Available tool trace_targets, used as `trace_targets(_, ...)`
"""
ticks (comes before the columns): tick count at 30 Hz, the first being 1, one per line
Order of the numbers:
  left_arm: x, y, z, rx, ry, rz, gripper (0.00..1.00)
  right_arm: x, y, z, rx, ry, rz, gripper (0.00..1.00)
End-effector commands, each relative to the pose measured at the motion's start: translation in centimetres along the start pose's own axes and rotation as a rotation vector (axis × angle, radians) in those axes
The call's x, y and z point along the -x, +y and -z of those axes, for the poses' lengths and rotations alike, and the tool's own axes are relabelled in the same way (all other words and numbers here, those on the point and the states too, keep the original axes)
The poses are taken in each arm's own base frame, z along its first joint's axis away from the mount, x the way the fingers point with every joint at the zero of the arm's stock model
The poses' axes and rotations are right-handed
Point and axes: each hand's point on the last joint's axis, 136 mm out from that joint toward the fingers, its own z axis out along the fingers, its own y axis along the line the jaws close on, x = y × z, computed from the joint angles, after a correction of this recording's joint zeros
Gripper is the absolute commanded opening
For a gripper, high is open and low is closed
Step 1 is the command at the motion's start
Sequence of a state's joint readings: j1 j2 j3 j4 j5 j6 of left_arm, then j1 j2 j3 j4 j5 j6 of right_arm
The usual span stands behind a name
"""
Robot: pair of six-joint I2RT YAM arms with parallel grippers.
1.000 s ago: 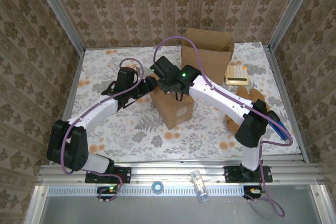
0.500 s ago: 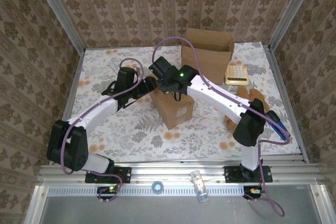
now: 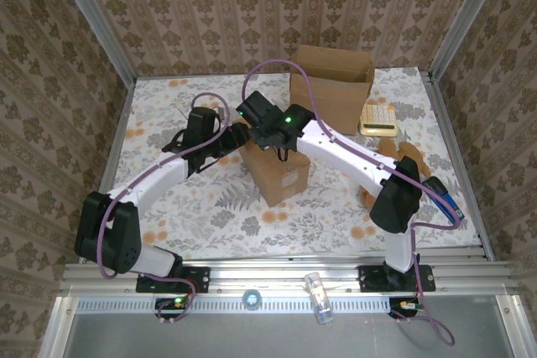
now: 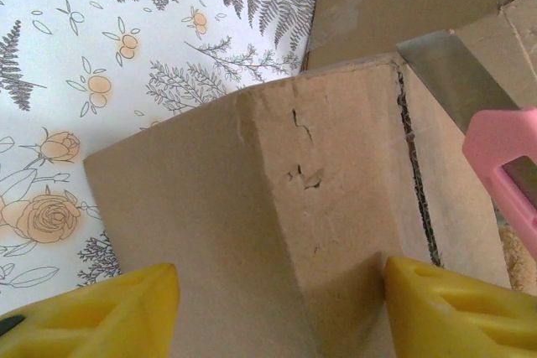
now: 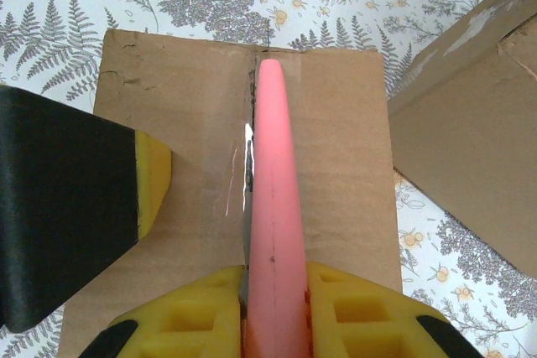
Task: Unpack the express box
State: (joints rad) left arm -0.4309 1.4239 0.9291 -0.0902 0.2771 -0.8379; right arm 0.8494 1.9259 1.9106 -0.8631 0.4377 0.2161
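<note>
The express box point(image 3: 278, 175) is a small brown cardboard carton at mid-table, its top seam taped. My right gripper point(image 5: 275, 278) is shut on a pink box cutter point(image 5: 275, 173), whose metal blade point(image 5: 248, 157) lies along the seam of the box point(image 5: 336, 148). My left gripper point(image 4: 281, 299) is at the box's left end with its yellow fingers point(image 4: 436, 308) wide apart, straddling a top edge of the box point(image 4: 252, 190). The pink cutter point(image 4: 503, 165) shows at the right of the left wrist view. In the top view the two grippers point(image 3: 237, 136) point(image 3: 267, 133) meet over the box's far-left corner.
A larger open cardboard box point(image 3: 331, 81) stands at the back, close behind the small one point(image 5: 470, 132). A cream keypad device point(image 3: 378, 120) and a brown soft object point(image 3: 403, 157) lie at the right. Floral cloth point(image 3: 168, 207) covers the table.
The left gripper's fingers have narrowed a little around the box edge. The right arm has shifted slightly left with the cutter. The box has stayed in place.
</note>
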Motion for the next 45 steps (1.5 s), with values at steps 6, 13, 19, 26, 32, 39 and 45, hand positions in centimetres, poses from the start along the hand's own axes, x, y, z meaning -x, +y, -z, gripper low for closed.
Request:
trace_targets(6,-1.8,2.1,-0.7,0.064,0.066,0.025,0.62,0.7,0.4,0.5,0.020,-0.020,-0.034,0.00)
trace_targets(13,-1.9,2.2,-0.9,0.062,0.070,0.029,0.61,0.9,0.3,1.1,0.028,-0.029,-0.040,0.00)
trace_targets(19,-1.9,2.1,-0.9,0.059,0.069,0.027,0.61,0.7,0.3,1.1,0.033,-0.028,-0.042,0.00)
trace_targets(26,-1.9,2.2,-0.9,0.059,0.071,0.030,0.61,0.6,0.5,1.6,0.046,-0.029,-0.043,0.00)
trace_targets(32,-1.9,2.2,-0.9,0.058,0.069,0.031,0.60,-0.1,0.3,1.4,0.036,-0.008,-0.041,0.00)
trace_targets(39,-2.0,2.2,-0.9,0.058,0.071,0.032,0.60,-1.1,0.3,1.4,0.032,0.015,-0.049,0.00)
trace_targets(45,-2.0,2.1,-0.9,0.054,0.069,0.031,0.60,-0.1,-0.6,2.5,0.013,-0.040,-0.074,0.00)
